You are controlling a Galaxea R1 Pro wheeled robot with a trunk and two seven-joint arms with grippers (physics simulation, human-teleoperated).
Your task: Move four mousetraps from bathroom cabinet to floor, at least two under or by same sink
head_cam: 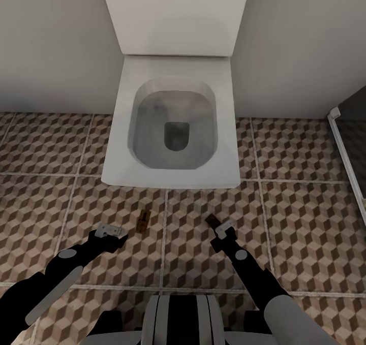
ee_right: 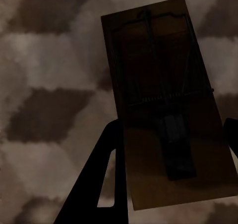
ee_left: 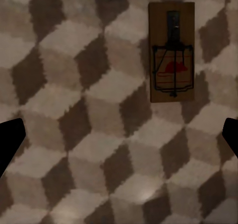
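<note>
Room: white toilet (head_cam: 175,126) against a grey wall, ahead of both claws.
Floor: cube-pattern bathroom floor (head_cam: 305,218).
Left gripper (head_cam: 113,231): fingers apart, empty; mousetrap (head_cam: 144,220) lies just beside it.
Right gripper (head_cam: 221,229): clamped on second mousetrap (ee_right: 166,110).

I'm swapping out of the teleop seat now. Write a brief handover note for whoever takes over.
Left hand: open, empty, over the bathroom floor.
Right hand: shut on a mousetrap, held above the tiles.
Another mousetrap lies flat on the floor before the toilet.
Done: one trap down. Left: set this one down; other two traps and the sink are out of view.
</note>
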